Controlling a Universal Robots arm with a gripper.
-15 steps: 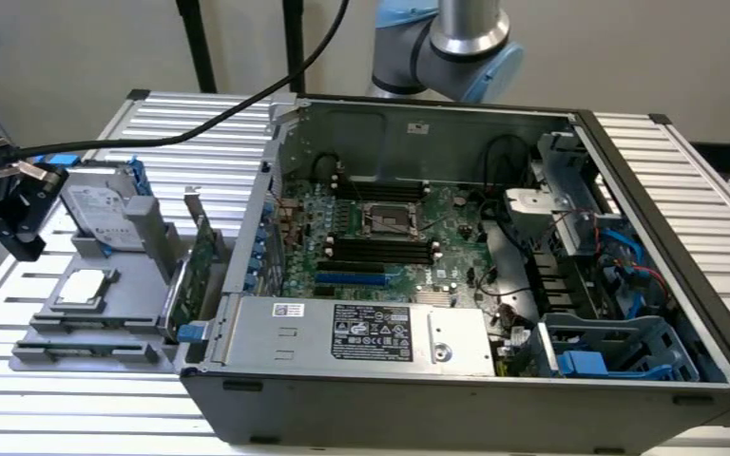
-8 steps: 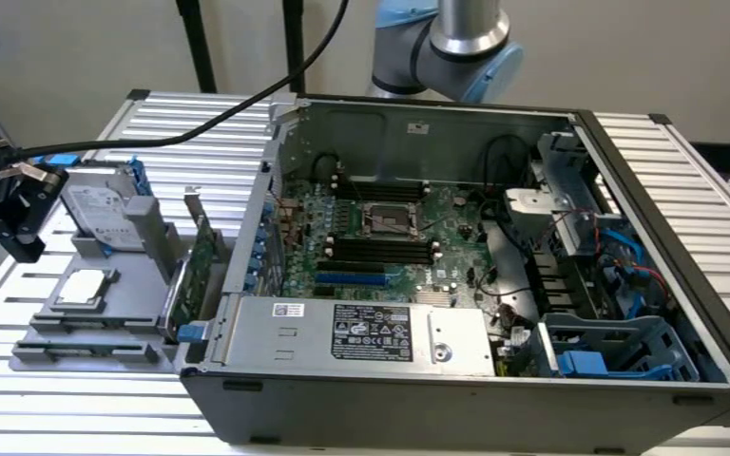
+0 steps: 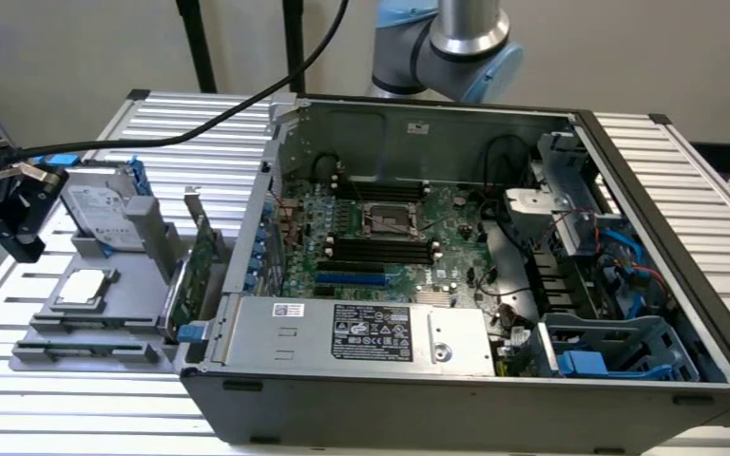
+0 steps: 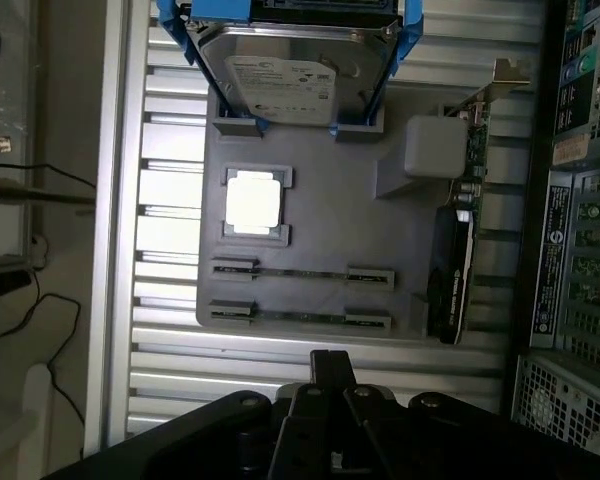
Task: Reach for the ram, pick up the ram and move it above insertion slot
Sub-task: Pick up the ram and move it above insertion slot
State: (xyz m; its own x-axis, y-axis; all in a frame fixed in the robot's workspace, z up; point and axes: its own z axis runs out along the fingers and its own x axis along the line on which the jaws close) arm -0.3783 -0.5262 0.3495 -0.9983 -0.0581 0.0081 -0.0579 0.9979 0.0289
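While its jaws press together holding nothing, the black gripper (image 4: 330,362) hovers apart from the ram (image 4: 300,318), a long thin green circuit-board stick standing on edge in a grey plastic tray (image 4: 320,200), at nine o'clock from the open dark-grey computer case (image 3: 467,408) in the exterior view.

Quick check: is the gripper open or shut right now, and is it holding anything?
Gripper: closed, holding nothing. The thin green ram sticks lie in the flat grey holder tray.
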